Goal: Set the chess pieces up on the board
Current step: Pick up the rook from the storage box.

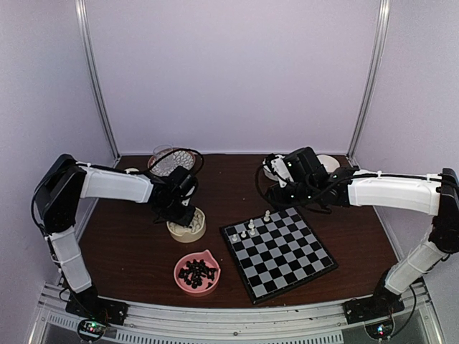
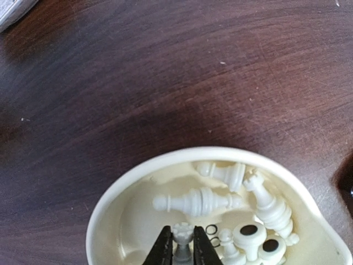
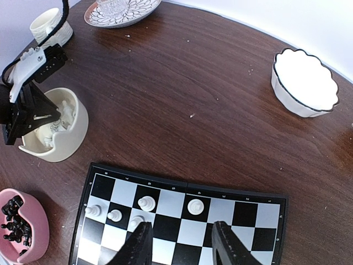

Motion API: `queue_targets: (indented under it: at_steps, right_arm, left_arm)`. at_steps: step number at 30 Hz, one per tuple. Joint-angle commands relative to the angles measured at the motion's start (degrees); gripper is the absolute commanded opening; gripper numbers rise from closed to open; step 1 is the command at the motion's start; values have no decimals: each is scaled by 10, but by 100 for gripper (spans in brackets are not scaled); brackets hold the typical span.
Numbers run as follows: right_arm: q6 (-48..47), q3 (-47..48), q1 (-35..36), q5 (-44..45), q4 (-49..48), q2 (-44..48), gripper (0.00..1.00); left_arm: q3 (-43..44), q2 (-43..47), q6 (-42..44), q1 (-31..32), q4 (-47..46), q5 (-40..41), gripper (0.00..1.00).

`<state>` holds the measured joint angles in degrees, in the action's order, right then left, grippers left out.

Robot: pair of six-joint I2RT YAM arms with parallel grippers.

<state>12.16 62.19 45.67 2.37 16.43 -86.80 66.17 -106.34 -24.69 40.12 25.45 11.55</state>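
Left wrist view, entry 1: left end effector [image 2: 182, 236], fingers pressed in on one white piece [image 2: 182, 229], pinching it just below its head. The piece sits low inside the cream bowl [image 2: 138, 179] and is not yet lifted clear.

Entry 2: cream bowl, on the table [image 2: 165, 83] to the left of the board [image 1: 287, 254]. It holds several loose white pieces [image 2: 198, 201], most lying on their sides.

Entry 3: right end effector [image 3: 182, 245], fingers spread with nothing between them, poised over the far rows of the board.

Entry 4: board. Five standing white pieces [image 3: 145, 203] occupy squares along its far-left edge, spread over two rows and not filling either. All other squares in view are bare.

Entry 5: pink bowl [image 1: 178, 271], off the near-left corner of the board, heaped with black pieces [image 1: 197, 272]. No black piece stands on the board.

Status, as judged: early stage. A handful of white men are placed. The pinched piece needs carrying to the board, then the rest of the cream bowl, then the entire black set.
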Motion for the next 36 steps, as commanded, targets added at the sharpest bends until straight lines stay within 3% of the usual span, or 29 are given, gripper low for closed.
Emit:
queue_targets:
  at_steps: [1, 5, 19, 25, 31, 36]
  right_arm:
    - [-1, -8, 3, 5, -8, -2, 40]
    - [-1, -8, 3, 5, -8, -2, 40]
    - [-1, -8, 4, 2, -10, -1, 40]
    - [2, -7, 9, -53, -20, 0, 39]
    - [6, -17, 13, -59, -20, 30, 39]
    - [17, -43, 13, -79, -22, 70, 39]
  left_arm:
    - [-21, 32, 9, -4, 5, 2, 13]
    - [-41, 62, 22, -4, -16, -13, 8]
    - [-87, 133, 35, -4, -53, -45, 7]
    - [-147, 199, 62, -4, -146, -111, 7]
    - [-190, 241, 75, 5, -247, -253, 6]
    - [-186, 243, 93, 71, -296, -267, 6]
